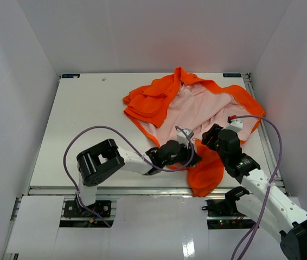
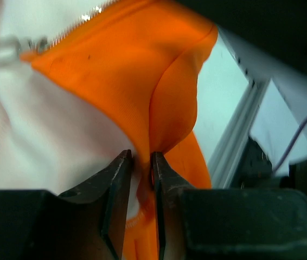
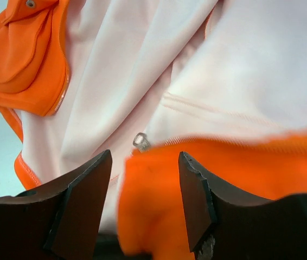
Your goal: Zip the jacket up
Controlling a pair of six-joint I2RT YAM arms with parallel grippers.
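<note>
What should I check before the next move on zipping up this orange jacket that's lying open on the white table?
1. Left gripper pinching a fold of the bright orange soft fabric jacket: ok.
2. Right gripper open: ok.
3. Small silvery zipper pull in view just beyond the right gripper's fingertips: ok.
4. Jacket fronts brought together: not ok, it lies spread open, pale pink lining up.
5. Zipper's two bottom ends mated: cannot tell.
</note>
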